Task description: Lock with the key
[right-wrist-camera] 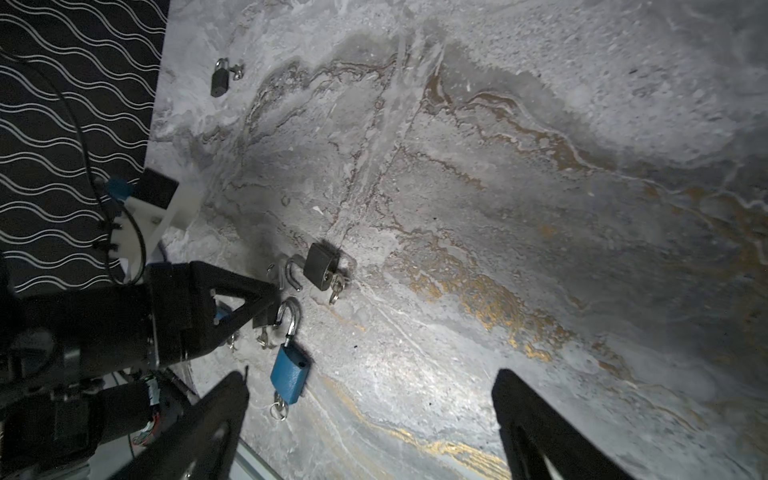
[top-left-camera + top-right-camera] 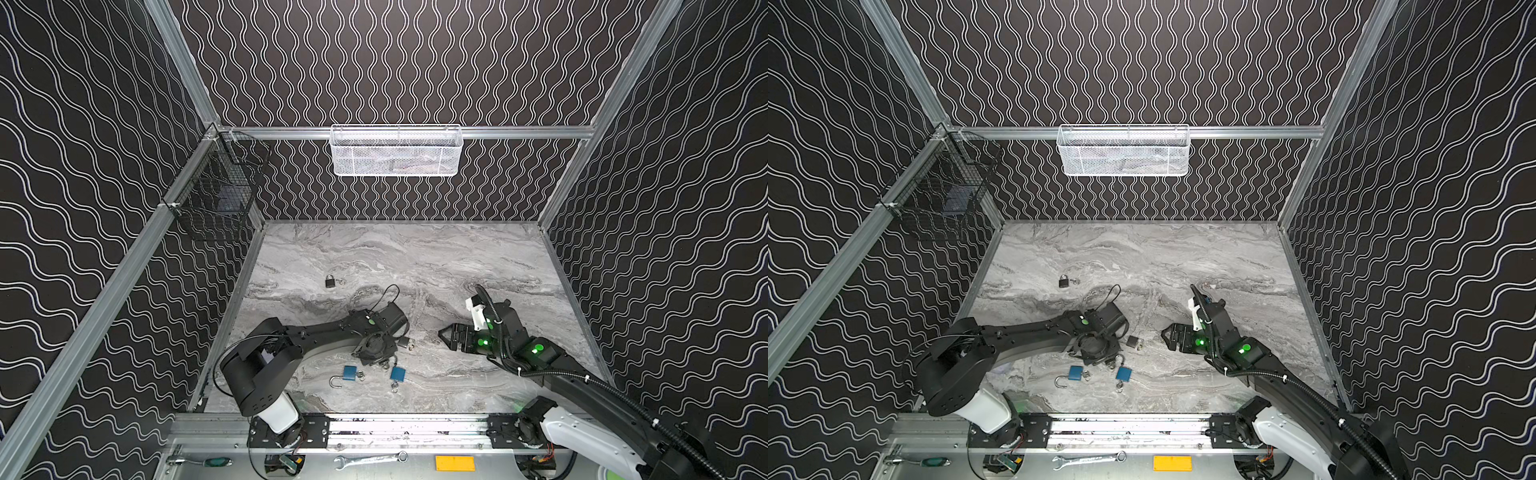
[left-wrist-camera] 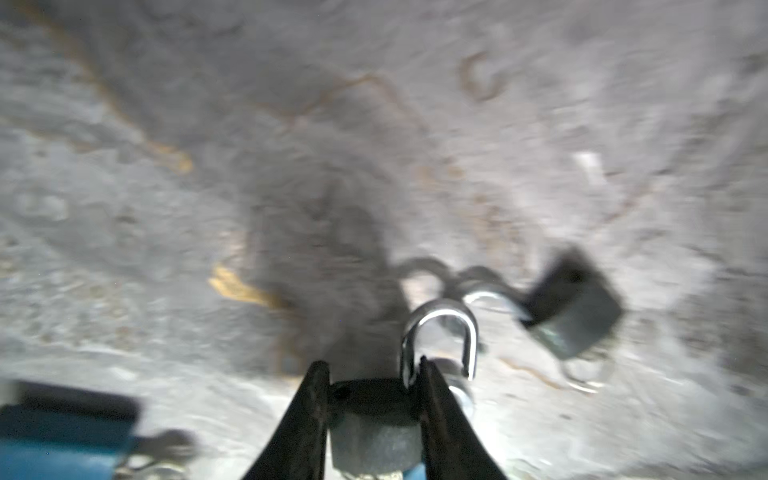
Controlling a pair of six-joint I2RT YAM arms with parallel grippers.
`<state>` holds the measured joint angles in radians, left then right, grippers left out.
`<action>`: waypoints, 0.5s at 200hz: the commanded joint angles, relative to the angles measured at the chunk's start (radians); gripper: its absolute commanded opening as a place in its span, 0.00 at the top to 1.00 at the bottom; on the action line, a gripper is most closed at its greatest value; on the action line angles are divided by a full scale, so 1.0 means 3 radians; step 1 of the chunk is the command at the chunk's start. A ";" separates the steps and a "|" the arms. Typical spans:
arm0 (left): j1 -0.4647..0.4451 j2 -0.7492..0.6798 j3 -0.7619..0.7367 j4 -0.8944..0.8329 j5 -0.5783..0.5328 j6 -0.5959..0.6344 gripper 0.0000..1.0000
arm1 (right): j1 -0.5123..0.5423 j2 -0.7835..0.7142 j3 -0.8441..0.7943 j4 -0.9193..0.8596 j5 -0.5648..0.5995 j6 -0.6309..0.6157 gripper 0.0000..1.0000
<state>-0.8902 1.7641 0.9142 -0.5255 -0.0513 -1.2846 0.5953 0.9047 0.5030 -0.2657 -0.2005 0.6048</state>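
Now my left pincer is clamped on the body of a grey metal padlock, its silver shackle swung open, low at the near middle of the grey marble-patterned bench. My right pincer hangs spread wide and empty, well apart to the right.

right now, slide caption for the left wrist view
Left gripper pinches a dark padlock, shackle open, against the marble table.
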 commanded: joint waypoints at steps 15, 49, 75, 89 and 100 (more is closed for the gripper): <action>0.0102 -0.0008 0.0128 0.0325 0.0145 0.0175 0.78 | 0.0000 -0.0037 -0.0282 0.0719 -0.0311 0.0250 0.08; 0.0207 -0.0019 0.0224 0.0370 0.0268 0.0274 0.79 | 0.0004 0.0094 -0.0491 0.1313 -0.0474 0.0496 0.11; 0.0334 -0.0021 0.0262 0.0512 0.0429 0.0301 0.79 | 0.0029 0.0255 -0.0613 0.1788 -0.0452 0.0602 0.16; 0.0392 -0.0029 0.0323 0.0525 0.0491 0.0320 0.79 | 0.0063 0.0297 -0.0723 0.2111 -0.0333 0.0706 0.19; 0.0437 -0.0033 0.0374 0.0507 0.0506 0.0335 0.79 | 0.0117 0.0313 -0.0833 0.2431 -0.0200 0.0785 0.22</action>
<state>-0.7807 1.7618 0.9966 -0.4229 0.0593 -1.2160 0.6090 0.9878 0.2962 0.2081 -0.3172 0.7696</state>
